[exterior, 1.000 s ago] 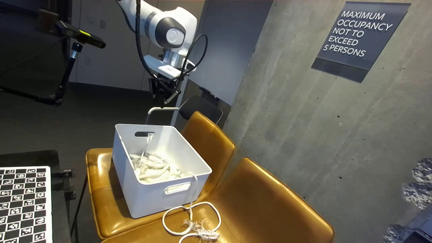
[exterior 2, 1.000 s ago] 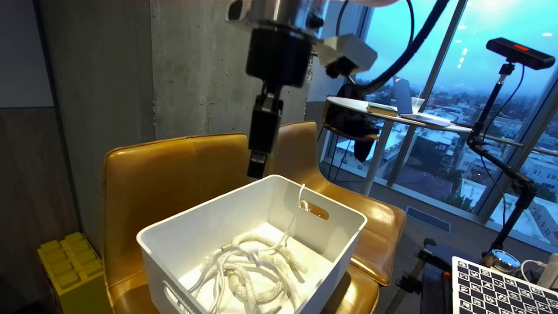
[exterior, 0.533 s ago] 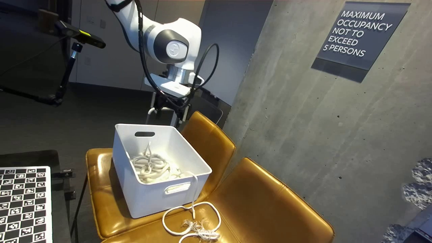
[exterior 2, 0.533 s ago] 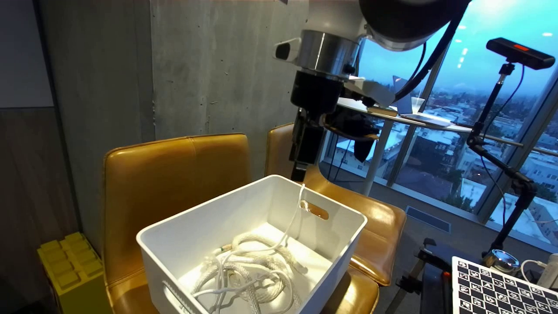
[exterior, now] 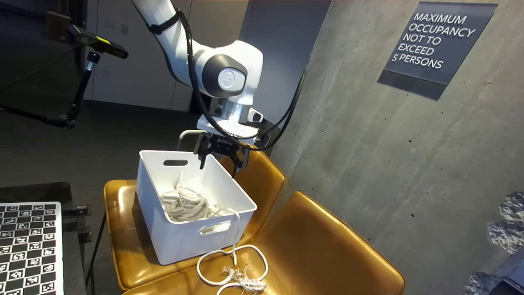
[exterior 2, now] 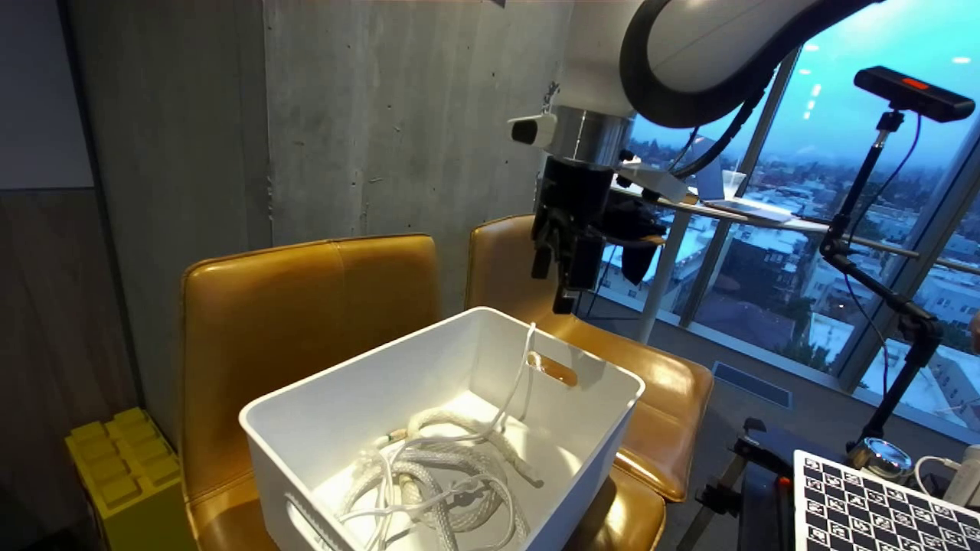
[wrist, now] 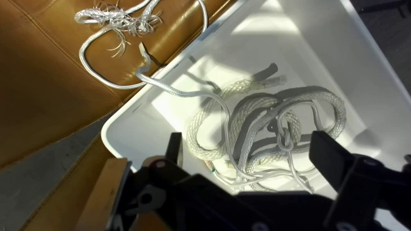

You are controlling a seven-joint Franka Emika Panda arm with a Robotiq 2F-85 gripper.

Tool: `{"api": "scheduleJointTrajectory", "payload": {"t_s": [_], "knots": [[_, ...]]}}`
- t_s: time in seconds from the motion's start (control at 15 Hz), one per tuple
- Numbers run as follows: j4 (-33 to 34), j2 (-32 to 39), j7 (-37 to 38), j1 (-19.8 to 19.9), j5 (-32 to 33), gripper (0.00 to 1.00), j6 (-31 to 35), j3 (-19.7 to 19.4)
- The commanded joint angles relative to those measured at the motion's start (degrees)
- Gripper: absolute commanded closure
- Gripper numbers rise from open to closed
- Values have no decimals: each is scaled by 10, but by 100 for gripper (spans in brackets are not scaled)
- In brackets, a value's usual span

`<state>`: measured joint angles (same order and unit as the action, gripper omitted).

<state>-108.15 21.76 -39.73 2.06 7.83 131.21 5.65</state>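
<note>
My gripper [wrist: 246, 141] is open, its two black fingers [wrist: 330, 160] wide apart with nothing held between them. Beneath it in the wrist view lies a white plastic bin [wrist: 324, 29]. In both exterior views the gripper [exterior: 217, 171] hangs fingers-down near the bin's rim [exterior 2: 367, 343]. Coils of thick braided off-white rope [wrist: 196, 131] rest on the bin's floor. A thinner white cord [wrist: 179, 93] winds among them and passes over the rim. Outside, a cord with a frayed knot [wrist: 118, 20] lies on a tan chair seat. The gripper's palm hides part of the pile.
Tan leather chairs [exterior: 327, 246] carry the bin and stand against a concrete wall [exterior: 368, 155]. A patterned board [exterior: 32, 250] is nearby. A camera on a stand [exterior 2: 911, 93], a round table [exterior 2: 804, 223] and a yellow block [exterior 2: 126, 478] also show.
My gripper has come down closer to the bin, turned, and spread its fingers. A cord strand that reached up to the bin's handle hole has dropped into the pile.
</note>
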Motion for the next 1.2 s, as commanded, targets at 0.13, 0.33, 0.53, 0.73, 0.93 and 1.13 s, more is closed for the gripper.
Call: {"api": "scheduleJointTrajectory", "payload": {"t_s": [0.13, 0.33, 0.53, 0.73, 0.93, 1.13], "knots": [[53, 70, -104, -1, 29, 0, -24, -1], [73, 107, -128, -13, 86, 0, -10, -13], [87, 142, -141, -19, 138, 0, 3, -25], [96, 166, -144, -23, 172, 0, 16, -33], [107, 182, -143, -21, 186, 26, 23, -39], [111, 187, -140, -20, 187, 51, 28, -40]]}}
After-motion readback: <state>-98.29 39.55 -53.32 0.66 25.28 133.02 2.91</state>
